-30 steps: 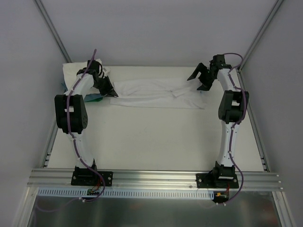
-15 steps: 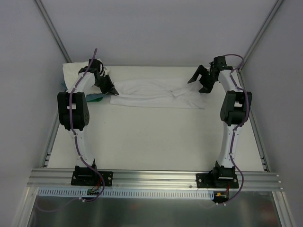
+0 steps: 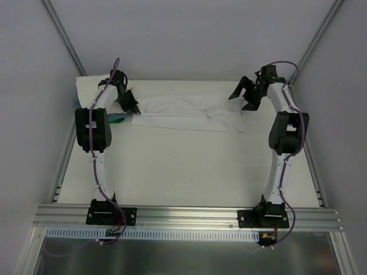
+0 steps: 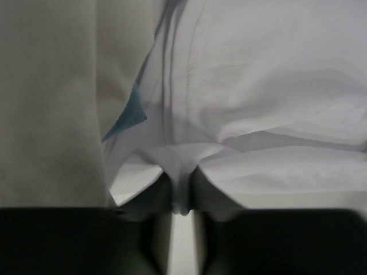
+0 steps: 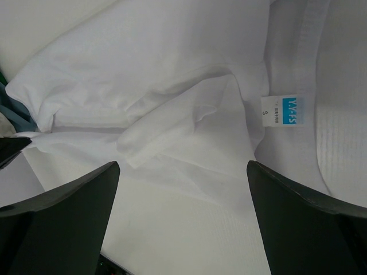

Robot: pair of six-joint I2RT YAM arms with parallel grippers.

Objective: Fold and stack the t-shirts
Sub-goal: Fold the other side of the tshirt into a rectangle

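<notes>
1. A white t-shirt (image 3: 189, 113) lies stretched in a long, rumpled band across the far part of the table (image 3: 189, 172), between the two arms.
2. The left gripper (image 3: 132, 107) sits at the shirt's left end, clamped tight on a pinched fold of the white cloth. The wrist view shows that fold squeezed between its dark fingers (image 4: 132, 240).
3. The right gripper (image 3: 242, 98) hovers over the shirt's right end, its fingers (image 5: 63, 229) spread wide and holding nothing.
4. Below the right gripper the cloth is bunched near the collar, where a small blue-and-white label (image 5: 282, 110) marked S shows.
5. A pile of white cloth (image 3: 89, 87) rests in the far left corner of the table, behind the left arm.
6. A teal item (image 3: 116, 118) peeks out just beside the shirt's left end, partly hidden by the cloth and the left arm.
</notes>
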